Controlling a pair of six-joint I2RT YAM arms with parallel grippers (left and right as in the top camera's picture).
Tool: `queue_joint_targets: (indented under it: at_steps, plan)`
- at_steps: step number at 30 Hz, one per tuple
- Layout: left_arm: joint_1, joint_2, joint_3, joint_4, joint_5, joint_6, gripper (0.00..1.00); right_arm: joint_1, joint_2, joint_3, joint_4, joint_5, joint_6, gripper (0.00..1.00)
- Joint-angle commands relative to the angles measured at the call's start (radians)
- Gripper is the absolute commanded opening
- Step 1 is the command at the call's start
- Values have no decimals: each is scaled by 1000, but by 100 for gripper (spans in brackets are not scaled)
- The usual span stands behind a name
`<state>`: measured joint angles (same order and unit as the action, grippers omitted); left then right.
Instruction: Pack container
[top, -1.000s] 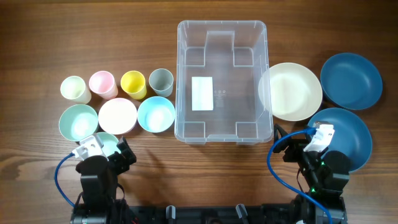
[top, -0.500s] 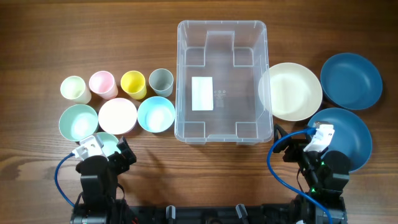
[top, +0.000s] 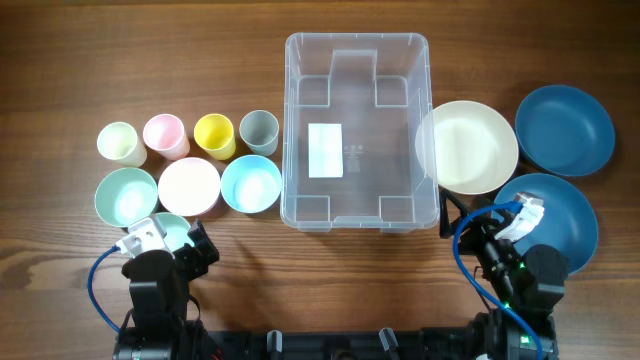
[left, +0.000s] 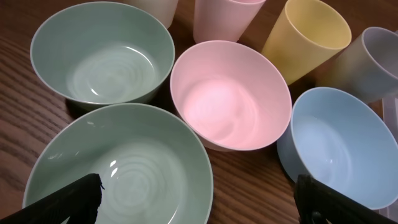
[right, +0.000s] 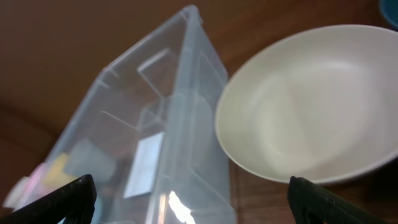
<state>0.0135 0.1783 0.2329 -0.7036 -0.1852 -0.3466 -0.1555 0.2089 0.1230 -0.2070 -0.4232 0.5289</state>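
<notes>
the big clear plastic bin with round corners (top: 356, 39) sits in the middle of the brown wooden table (top: 60, 60), on the far side from the arms. a white label (top: 326, 150) shows on its floor.

to the left of the bin is a row of four small plastic cups: a cream cup (top: 119, 143), a pink cup (top: 165, 135), a yellow cup (top: 214, 135) and a grey cup (top: 259, 131). in front of them is a row of three small bowls: a light green bowl (top: 125, 196), a pale pink bowl (top: 189, 186) and a light blue bowl (top: 251, 184), which is just beside the bin. a second light green bowl (left: 118, 168) sits nearer the arms, right under the left gripper (left: 199, 208). its two black fingers are spread wide and hold nothing.

to the right of the bin, a large cream bowl (top: 466, 147) rests with its edge against the bin's side. a far dark blue bowl (top: 564, 129) and a near dark blue bowl (top: 565, 210) are further right. the right gripper (right: 193, 208) hangs near the bin's front right corner, by the near dark blue bowl. its fingers are wide apart too and hold nothing.
</notes>
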Motion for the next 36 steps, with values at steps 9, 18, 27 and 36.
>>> queue_joint_targets:
  at_steps: [9, 18, 27, 36]
  plan:
    - [5, -2, -6, 3, 6, -2, 100, 5, 123, 436, -316, 286, 20, 100]
    - [5, -2, -7, 3, 6, -2, 100, -65, 629, 769, -614, 562, 112, 100]
    - [5, -2, -7, 3, 6, -2, 100, -573, 835, 769, -771, 434, 88, 100]
    - [5, -2, -7, 3, 6, -2, 100, -691, 835, 597, -740, 430, 110, 98]
